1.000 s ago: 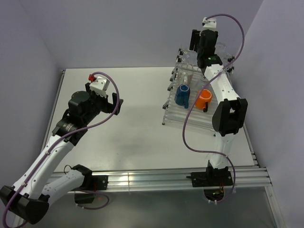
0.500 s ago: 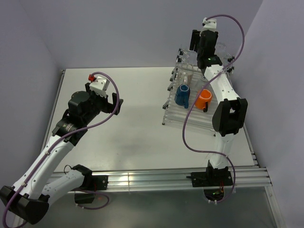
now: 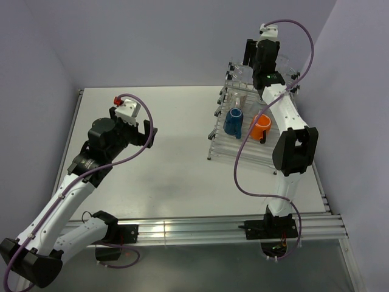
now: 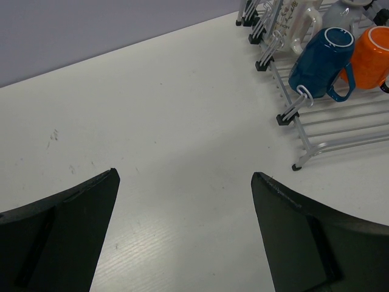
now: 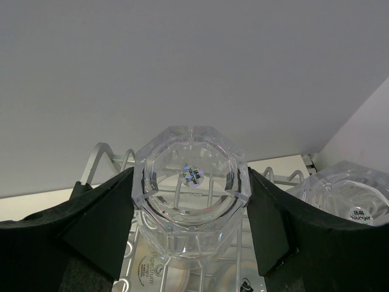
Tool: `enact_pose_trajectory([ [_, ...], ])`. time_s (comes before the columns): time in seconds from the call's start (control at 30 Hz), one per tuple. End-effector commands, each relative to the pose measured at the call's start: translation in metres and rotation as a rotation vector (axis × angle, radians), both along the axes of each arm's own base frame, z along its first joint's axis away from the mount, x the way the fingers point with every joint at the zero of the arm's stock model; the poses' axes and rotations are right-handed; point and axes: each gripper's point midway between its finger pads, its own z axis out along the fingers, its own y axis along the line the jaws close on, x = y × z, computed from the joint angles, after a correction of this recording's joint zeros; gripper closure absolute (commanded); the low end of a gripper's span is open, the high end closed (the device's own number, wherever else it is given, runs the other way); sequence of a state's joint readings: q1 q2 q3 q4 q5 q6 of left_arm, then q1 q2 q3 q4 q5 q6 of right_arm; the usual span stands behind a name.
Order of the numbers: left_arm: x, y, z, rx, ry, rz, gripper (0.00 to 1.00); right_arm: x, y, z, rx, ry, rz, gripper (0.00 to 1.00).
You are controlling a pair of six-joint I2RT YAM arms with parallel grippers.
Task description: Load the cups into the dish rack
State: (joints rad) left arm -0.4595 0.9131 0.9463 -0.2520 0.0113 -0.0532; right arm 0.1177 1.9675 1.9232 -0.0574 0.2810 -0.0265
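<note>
Gripping a clear tumbler (image 5: pixel 190 176), right gripper (image 5: pixel 191 207) holds it at the dish rack (image 3: pixel 243 148) far end, grasp plain only in its wrist view | second tumbler (image 5: pixel 352 201) just beside | left gripper (image 4: pixel 184 176) spread wide above desk (image 4: pixel 152 109) | blue mug (image 4: pixel 319 58), orange mug (image 4: pixel 372 52) racked side by side

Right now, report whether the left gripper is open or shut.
The left gripper is open: its fingers stand wide apart, with only the table showing between them.

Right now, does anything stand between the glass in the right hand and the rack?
Nothing visible does. The right hand holds the glass right over the dish rack; a second glass sits off to one side.
</note>
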Motion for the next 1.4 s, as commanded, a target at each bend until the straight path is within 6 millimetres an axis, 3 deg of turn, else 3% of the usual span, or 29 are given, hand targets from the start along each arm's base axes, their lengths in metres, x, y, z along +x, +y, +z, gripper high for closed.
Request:
enact_pose_trajectory([
  [0.0, 0.000, 0.003, 0.013, -0.016, -0.050, 0.008, 0.01, -0.015, -0.010, 0.041, 0.001, -0.081, -0.025, 1.00],
  [0.63, 0.002, 0.002, 0.012, -0.012, -0.053, 0.007, 0.01, -0.021, -0.006, 0.055, 0.017, -0.100, 0.000, 1.00],
  [1.37, 0.002, 0.002, 0.010, -0.011, -0.051, 0.005, 0.01, -0.035, -0.005, 0.056, 0.009, -0.092, 0.019, 1.00],
])
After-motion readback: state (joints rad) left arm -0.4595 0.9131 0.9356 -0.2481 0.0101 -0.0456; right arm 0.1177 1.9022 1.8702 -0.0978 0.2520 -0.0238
